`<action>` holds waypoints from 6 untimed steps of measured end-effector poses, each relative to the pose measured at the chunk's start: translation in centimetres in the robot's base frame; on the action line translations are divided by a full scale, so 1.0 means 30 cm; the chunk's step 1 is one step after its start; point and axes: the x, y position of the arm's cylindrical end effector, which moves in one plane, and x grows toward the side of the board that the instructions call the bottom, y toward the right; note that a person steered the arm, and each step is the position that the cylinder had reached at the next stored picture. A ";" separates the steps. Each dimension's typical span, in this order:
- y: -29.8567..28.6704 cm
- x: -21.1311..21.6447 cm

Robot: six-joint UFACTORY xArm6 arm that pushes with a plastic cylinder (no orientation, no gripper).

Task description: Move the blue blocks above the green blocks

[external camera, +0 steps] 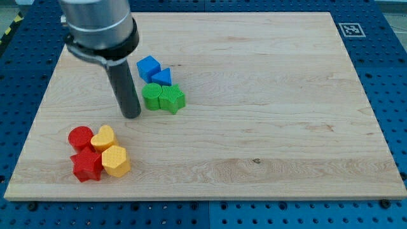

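Resting my tip [131, 115] left of the green blocks [163, 98]; no pincer here, nothing held. Blue blocks [154, 70] already sit touching above them: light, rigid, probably slippery, best nudged flat-on.

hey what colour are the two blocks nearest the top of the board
Blue: the blue cube and blue triangle, clear in the camera view.

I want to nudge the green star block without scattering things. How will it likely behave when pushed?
The green star block looks squat and flat-based, so it should slide on the wooden board rather than roll or tip. Its points touch the green round block, so that one will probably move too. A push on one point may spin it. My tip sits to their left.
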 end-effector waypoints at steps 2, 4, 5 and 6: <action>0.060 -0.061; 0.215 -0.207; 0.215 -0.201; 0.212 -0.182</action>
